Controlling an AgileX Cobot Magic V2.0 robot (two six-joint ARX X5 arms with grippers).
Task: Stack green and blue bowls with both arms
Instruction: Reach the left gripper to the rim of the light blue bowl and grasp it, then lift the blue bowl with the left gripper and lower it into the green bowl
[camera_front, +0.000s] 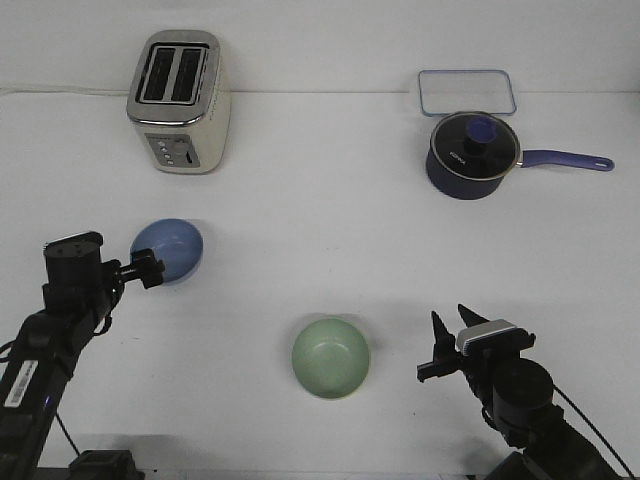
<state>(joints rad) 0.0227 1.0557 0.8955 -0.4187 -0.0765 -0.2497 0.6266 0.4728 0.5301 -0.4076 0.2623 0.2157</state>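
Note:
The periwinkle blue bowl (170, 248) is at the left, upright on the table. My left gripper (148, 268) is open at its near rim and does not hold it. The pale green bowl (330, 357) sits upright on the table at the front centre, with nothing in it. My right gripper (448, 338) is to the right of the green bowl and a short gap away from it. Its two pointed fingers stand apart and hold nothing.
A cream and silver toaster (180, 100) stands at the back left. A dark blue lidded saucepan (470, 155) with its handle pointing right is at the back right. A clear rectangular container (467, 92) lies behind it.

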